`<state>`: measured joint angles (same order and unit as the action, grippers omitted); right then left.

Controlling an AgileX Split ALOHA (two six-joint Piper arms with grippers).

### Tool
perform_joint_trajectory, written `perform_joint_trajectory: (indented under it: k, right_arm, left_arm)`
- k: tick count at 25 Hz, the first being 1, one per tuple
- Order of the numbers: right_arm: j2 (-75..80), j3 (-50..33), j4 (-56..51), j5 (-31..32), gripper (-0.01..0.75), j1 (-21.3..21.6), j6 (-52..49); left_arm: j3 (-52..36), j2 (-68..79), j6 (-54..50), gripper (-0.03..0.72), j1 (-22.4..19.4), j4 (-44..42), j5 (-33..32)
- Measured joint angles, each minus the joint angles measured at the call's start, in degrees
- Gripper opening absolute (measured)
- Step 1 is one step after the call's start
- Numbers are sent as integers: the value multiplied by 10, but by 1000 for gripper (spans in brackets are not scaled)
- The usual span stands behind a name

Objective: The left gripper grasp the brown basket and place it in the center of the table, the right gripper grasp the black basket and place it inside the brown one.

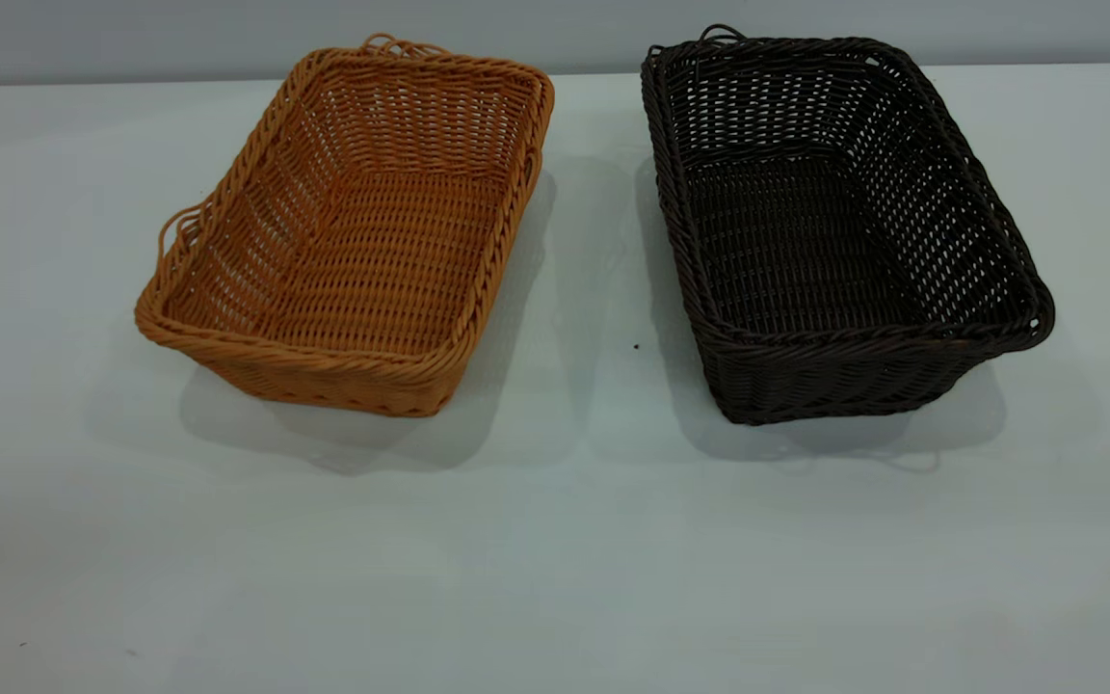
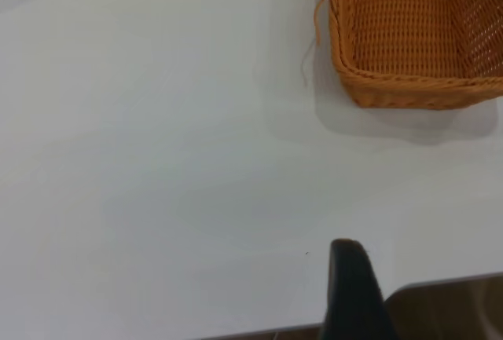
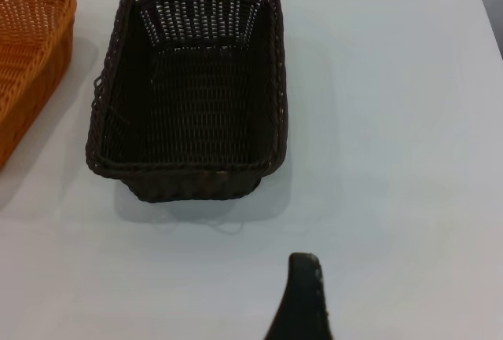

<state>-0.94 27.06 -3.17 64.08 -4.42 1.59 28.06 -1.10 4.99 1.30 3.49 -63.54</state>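
Brown basket (image 1: 353, 236) and black basket (image 1: 834, 226) lie side by side on the table (image 1: 555, 559), long axes running away from both grippers; finger spread cannot be told.

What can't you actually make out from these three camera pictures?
- Both arms: absent from the exterior view.
- Left gripper: the left wrist view shows one dark finger, cut by the frame edge; open or shut is unclear.
- Right gripper: likewise in the right wrist view.
- Brown basket: cropped by the frame edge in both wrist views.
- Black basket: its own walls hide its outer far sides.
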Motion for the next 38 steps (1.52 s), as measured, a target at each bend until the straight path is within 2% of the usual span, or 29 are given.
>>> perform_joint_trajectory:
  k: [6, 11, 16, 22, 25, 28, 31, 36, 38]
  right_arm:
    - [7, 2, 0, -9, 547, 0, 1]
    - [101, 11, -32, -72, 547, 0, 21]
    - [276, 11, -182, -138, 559, 0, 141]
    - [544, 11, -441, -186, 591, 0, 408]
    - [676, 14, -526, -227, 585, -20, 467]
    - [798, 24, -594, -262, 584, -66, 432]
    - [912, 54, -669, -262, 582, -97, 372]
    - [1060, 98, -898, -265, 582, -103, 334]
    - [1100, 106, -959, -276, 582, -103, 319]
  left_arm:
    - [2, 9, -5, 419, 0, 0, 1]
    - [48, 126, -22, 419, 0, 1, 18]
    - [89, 287, 8, 433, 0, 1, 124]
    - [135, 489, 27, 494, 0, 1, 272]
    - [162, 567, 33, 499, 0, 1, 326]
    - [191, 633, 34, 499, 0, 1, 353]
    - [213, 685, 34, 499, 0, 1, 361]
    - [224, 741, 34, 499, 0, 1, 374]
    - [224, 752, 34, 499, 0, 1, 374]
